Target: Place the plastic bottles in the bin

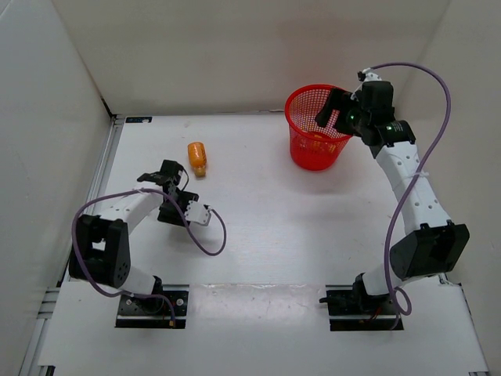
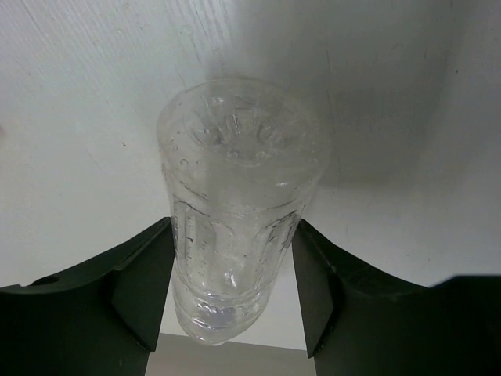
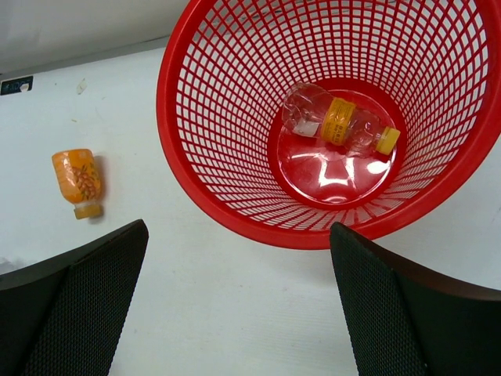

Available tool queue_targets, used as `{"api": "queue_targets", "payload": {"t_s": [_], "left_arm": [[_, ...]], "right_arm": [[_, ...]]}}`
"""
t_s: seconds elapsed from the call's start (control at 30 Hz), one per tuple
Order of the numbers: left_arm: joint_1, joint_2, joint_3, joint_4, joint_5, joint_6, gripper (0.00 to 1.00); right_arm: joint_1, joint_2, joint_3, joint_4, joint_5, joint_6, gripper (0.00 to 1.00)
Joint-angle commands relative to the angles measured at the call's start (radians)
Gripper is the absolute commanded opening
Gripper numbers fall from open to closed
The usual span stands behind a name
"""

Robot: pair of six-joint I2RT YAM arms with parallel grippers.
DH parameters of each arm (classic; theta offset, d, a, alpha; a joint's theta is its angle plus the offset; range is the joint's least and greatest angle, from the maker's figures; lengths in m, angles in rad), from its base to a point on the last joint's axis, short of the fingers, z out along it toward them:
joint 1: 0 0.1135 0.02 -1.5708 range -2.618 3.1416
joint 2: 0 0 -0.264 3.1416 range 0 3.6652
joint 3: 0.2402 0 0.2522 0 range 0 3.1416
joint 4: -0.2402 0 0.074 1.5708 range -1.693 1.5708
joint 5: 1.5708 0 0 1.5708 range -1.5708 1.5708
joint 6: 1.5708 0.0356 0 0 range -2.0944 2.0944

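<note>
My left pincer (image 2: 231,270) is clamped on the clear bottle (image 2: 235,180). I'd lift it straight up before swinging toward the bin (image 3: 176,149). There my right pincer (image 3: 239,235) gapes wide, empty.

3 plastic bottles: 1 clear colourless bottle (image 2: 235,211) sits between the fingers of the left pincer (image 2: 231,258). 1 orange bottle (image 1: 197,158) lies on the desk (image 1: 274,204) just beyond that pincer. 1 yellow-capped bottle (image 3: 338,124) lies below the right pincer (image 3: 236,235), inside the bin (image 3: 227,157). 1 red mesh bin. 2 arms, left (image 1: 117,211) and right (image 1: 415,188). 2 pincers, 1 per arm. 1 desk.
</note>
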Motion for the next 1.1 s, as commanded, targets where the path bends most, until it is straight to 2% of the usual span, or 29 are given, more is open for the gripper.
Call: {"api": "queue_targets", "payload": {"t_s": [0.0, 0.1, 0.13, 0.17, 0.27, 0.3, 0.37, 0.4, 0.53, 0.57, 0.6, 0.63, 0.73, 0.8, 0.93, 1.07], "left_arm": [[-0.031, 0.016, 0.001, 0.006, 0.009, -0.084, 0.48], [-0.054, 0.039, 0.116, -0.027, 0.024, -0.198, 0.43], [-0.054, 0.048, 0.173, -0.059, 0.073, -0.235, 0.41], [-0.054, 0.057, 0.322, -0.139, 0.107, -0.322, 0.41], [-0.054, 0.108, 0.574, -0.253, 0.257, -0.469, 0.41], [-0.054, 0.127, 0.722, -0.274, 0.288, -0.500, 0.41], [-0.077, 0.141, 0.848, -0.275, 0.350, -0.551, 0.41], [-0.089, 0.152, 0.947, -0.241, 0.363, -0.606, 0.41], [-0.160, 0.227, 1.116, 0.106, 0.416, -0.788, 0.44], [-0.178, 0.268, 1.173, 0.138, 0.416, -0.819, 0.44], [-0.217, 0.323, 1.249, 0.155, 0.416, -0.883, 0.44], [-0.235, 0.455, 1.437, 0.167, 0.416, -0.917, 0.44], [-0.312, 0.694, 1.741, 0.248, 0.416, -0.986, 0.45], [-0.368, 0.753, 1.767, 0.399, 0.407, -0.997, 0.46], [-0.448, 0.780, 1.599, 0.644, 0.406, -1.058, 0.48], [-0.491, 0.870, 1.588, 0.921, 0.356, -1.128, 0.49]], "right_arm": [[-0.025, -0.047, -0.015, 0.038, -0.027, -0.015, 1.00], [-0.049, -0.074, -0.035, 0.038, -0.038, -0.005, 1.00], [-0.060, -0.093, -0.035, 0.038, -0.038, -0.004, 1.00], [-0.060, -0.105, -0.035, 0.038, -0.038, 0.005, 1.00], [-0.082, -0.160, -0.068, 0.038, -0.022, 0.029, 1.00], [-0.082, -0.177, -0.081, 0.038, 0.017, 0.038, 1.00], [-0.092, -0.232, -0.128, 0.038, 0.070, 0.077, 1.00], [-0.092, -0.254, -0.150, 0.038, 0.099, 0.091, 1.00], [-0.102, -0.399, -0.289, 0.058, 0.275, 0.170, 1.00], [-0.102, -0.427, -0.323, 0.058, 0.306, 0.190, 1.00], [-0.102, -0.453, -0.355, 0.058, 0.346, 0.221, 1.00], [-0.102, -0.506, -0.422, 0.058, 0.358, 0.235, 1.00], [-0.102, -0.617, -0.556, 0.031, 0.447, 0.314, 1.00], [-0.102, -0.698, -0.613, -0.021, 0.488, 0.345, 1.00], [-0.102, -0.821, -0.717, -0.099, 0.524, 0.355, 1.00], [-0.102, -0.909, -0.760, -0.185, 0.524, 0.355, 1.00]]}}
